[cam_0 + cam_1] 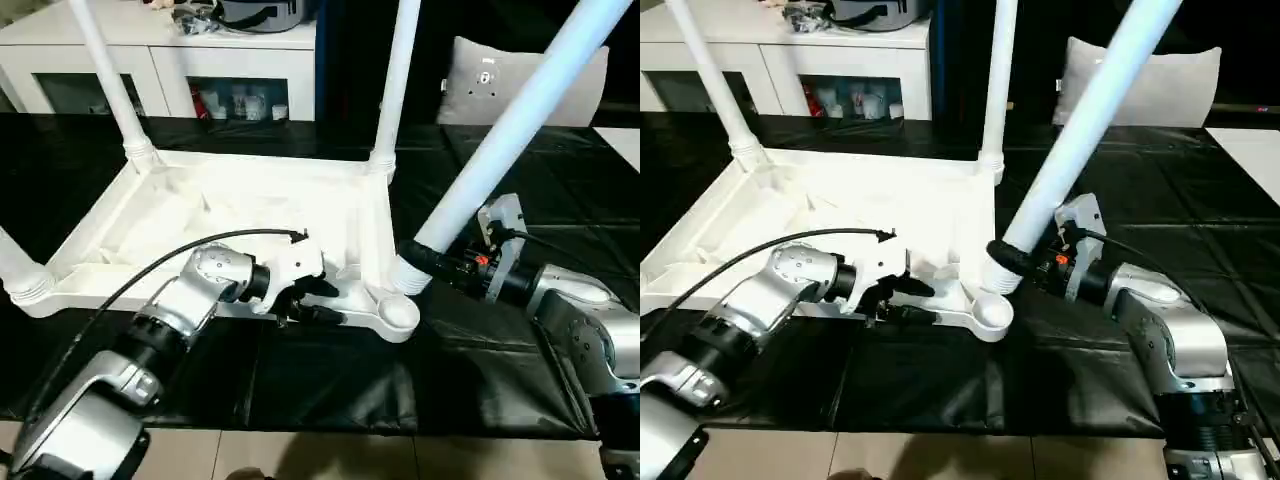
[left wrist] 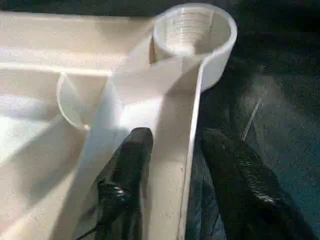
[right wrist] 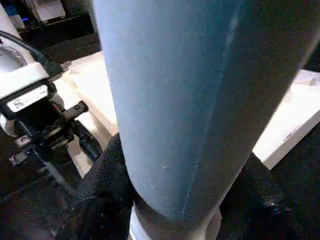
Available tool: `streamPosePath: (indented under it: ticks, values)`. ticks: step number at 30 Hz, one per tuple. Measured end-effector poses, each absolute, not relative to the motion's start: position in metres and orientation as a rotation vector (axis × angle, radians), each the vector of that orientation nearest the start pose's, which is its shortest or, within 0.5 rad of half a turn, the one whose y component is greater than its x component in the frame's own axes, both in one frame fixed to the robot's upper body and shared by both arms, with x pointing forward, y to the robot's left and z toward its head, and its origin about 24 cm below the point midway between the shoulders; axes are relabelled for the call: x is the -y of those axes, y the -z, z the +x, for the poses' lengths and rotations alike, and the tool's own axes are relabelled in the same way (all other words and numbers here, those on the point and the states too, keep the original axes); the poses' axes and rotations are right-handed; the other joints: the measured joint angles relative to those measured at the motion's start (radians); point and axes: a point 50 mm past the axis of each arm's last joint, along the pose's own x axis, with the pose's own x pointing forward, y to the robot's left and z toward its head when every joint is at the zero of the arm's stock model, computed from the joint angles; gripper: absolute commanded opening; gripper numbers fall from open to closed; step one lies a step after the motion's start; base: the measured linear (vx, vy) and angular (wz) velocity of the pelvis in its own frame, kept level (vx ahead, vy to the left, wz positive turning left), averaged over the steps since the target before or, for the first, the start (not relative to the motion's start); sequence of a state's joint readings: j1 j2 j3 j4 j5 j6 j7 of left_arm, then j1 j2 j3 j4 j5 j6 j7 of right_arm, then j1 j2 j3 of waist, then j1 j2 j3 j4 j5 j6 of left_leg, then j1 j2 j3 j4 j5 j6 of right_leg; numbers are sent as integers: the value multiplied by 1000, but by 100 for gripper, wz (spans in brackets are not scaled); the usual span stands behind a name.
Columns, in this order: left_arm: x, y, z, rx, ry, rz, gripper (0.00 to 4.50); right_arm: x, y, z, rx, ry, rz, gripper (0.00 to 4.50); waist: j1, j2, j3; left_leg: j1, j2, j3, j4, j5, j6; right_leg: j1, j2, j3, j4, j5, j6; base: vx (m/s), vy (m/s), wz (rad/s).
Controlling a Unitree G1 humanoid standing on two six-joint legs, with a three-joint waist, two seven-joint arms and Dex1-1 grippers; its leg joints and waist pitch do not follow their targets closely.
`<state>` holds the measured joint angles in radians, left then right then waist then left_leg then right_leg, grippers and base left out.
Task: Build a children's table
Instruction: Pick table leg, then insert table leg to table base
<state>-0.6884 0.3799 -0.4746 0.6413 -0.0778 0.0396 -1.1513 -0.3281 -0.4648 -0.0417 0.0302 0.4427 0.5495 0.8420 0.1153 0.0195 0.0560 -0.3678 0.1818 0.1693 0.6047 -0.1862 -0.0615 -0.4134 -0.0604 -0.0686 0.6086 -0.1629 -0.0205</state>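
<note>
The white table top (image 1: 250,215) lies upside down on a black sheet. Three legs stand in its sockets: far left (image 1: 105,80), far right (image 1: 397,70) and near left (image 1: 15,265). The near-right corner socket (image 1: 400,312) is empty and shows its threaded inside (image 2: 192,30). My right gripper (image 1: 425,262) is shut on the lower end of the fourth leg (image 1: 520,110), which tilts up to the right, its foot just right of that socket. My left gripper (image 1: 325,300) straddles the near rim beside the socket. One finger is inside the rim and one outside (image 2: 235,170), with a small gap.
A white cabinet with glass doors (image 1: 150,60) stands behind the work. A grey cushion (image 1: 1170,90) leans at the back right. The black sheet (image 1: 330,380) ends at a light floor strip (image 1: 300,455) in front. A black cable (image 1: 150,270) arcs over my left forearm.
</note>
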Motion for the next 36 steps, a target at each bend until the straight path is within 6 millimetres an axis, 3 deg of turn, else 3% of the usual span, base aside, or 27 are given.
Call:
streamPosePath:
  ticks: [7,19,27,31,36]
  values:
    - [-105,-55,325,-401,1433,460,121,184,-98,287,-273,-879,92,189,0,0,0,0,0,0,0,0,0,0,0,0,0,0,0,0,0,0]
    - [-108,-52,324,-404,1461,488,11,181,-98,287,-271,-892,110,189,-1,0,0,1,0,0,0,0,0,1,0,0,0,0,0,0,0,0]
    - [-106,-53,324,-394,1479,507,0,178,-97,286,-276,-906,116,189,-6,0,0,1,0,0,-2,0,0,0,0,0,0,0,0,0,0,0]
    - [-104,-51,327,-401,1408,501,0,176,-96,286,-287,-913,119,189,-7,0,0,1,0,1,-1,0,0,0,0,0,0,0,-1,0,0,0]
    - [-103,-51,328,-426,1297,432,0,171,-94,285,-298,-921,120,189,-24,0,0,1,0,2,-2,0,0,0,0,0,0,0,-1,0,0,0]
